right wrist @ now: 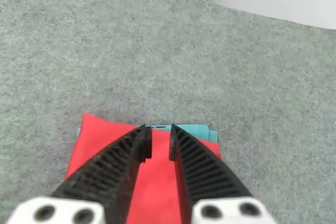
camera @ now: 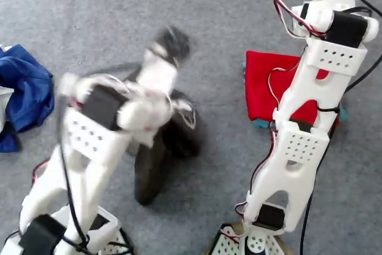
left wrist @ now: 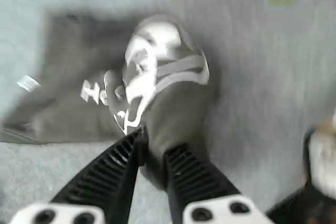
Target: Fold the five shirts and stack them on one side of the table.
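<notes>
My left gripper [left wrist: 155, 148] is shut on a fold of the dark grey shirt [left wrist: 173, 108], whose white print faces up; the rest of it lies crumpled on the grey table. In the high view the dark grey shirt [camera: 152, 171] sits mid-table under the blurred left arm. A folded red shirt [camera: 265, 88] lies at the right on top of a teal shirt [camera: 261, 123]. My right gripper [right wrist: 158, 140] hangs shut above the far edge of the red shirt [right wrist: 89, 150], with the teal shirt [right wrist: 191, 129] peeking out beyond it.
A crumpled blue shirt [camera: 24, 88] lies at the table's left edge beside a bit of pale cloth [camera: 5, 97]. Grey table cover [camera: 227, 34] stretches bare across the back. The right arm [camera: 298, 141] stands over the red stack.
</notes>
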